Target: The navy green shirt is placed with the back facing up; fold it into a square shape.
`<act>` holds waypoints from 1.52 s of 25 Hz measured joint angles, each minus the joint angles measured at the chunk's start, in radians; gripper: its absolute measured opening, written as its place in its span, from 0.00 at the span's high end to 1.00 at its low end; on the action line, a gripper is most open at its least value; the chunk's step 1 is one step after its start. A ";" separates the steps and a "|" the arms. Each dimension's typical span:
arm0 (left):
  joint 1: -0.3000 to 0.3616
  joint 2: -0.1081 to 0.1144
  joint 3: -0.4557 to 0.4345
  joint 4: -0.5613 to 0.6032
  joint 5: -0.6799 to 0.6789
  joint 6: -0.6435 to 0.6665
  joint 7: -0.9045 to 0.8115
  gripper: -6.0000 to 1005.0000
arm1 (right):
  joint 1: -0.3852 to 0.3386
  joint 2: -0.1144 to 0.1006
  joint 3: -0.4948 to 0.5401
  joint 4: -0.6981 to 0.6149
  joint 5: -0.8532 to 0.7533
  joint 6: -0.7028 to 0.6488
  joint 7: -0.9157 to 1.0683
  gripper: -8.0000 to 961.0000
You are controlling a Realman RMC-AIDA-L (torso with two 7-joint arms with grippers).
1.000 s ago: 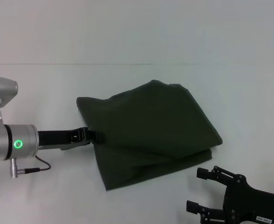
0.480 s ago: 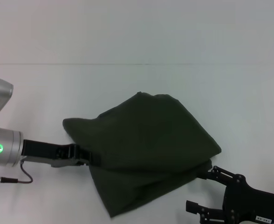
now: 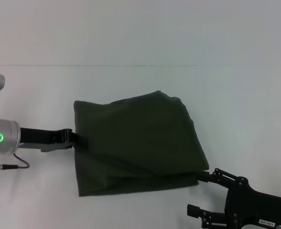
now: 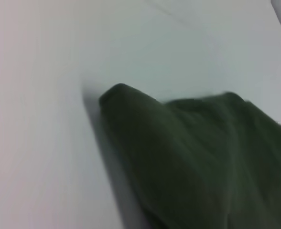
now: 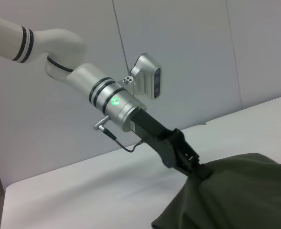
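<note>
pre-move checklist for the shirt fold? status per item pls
1. Left gripper shut on the navy green shirt, at its left edge: ok.
2. Right gripper open, at the shirt's near right corner: ok.
3. Right gripper holding fabric: not ok, nothing pinched.
4. Shirt folded into layers: ok.
5. Square outline: not ok, right edge slants, top edge uneven.
6. Shirt fully on the table: ok.

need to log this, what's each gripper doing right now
Left gripper: shut on the dark olive-green fabric shirt.
Right gripper: open, holding nothing, beside the shirt's near right corner.
</note>
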 joint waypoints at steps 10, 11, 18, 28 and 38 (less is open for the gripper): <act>0.033 -0.041 -0.057 0.080 -0.029 0.016 0.033 0.89 | 0.008 0.001 -0.001 0.003 -0.002 -0.004 -0.001 0.02; 0.043 -0.046 -0.077 0.100 -0.036 0.039 0.051 0.87 | 0.008 0.001 -0.001 0.003 -0.002 -0.005 -0.002 0.02; 0.122 -0.080 -0.182 0.222 -0.076 0.206 0.226 0.73 | 0.011 0.001 0.000 -0.004 0.000 -0.010 -0.004 0.02; 0.256 -0.107 -0.251 0.322 -0.157 0.475 0.708 0.54 | 0.018 0.001 0.027 -0.004 0.019 -0.010 -0.037 0.02; 0.408 -0.176 -0.256 0.322 -0.150 0.552 1.092 0.12 | -0.065 0.002 0.150 0.006 0.020 0.006 -0.112 0.02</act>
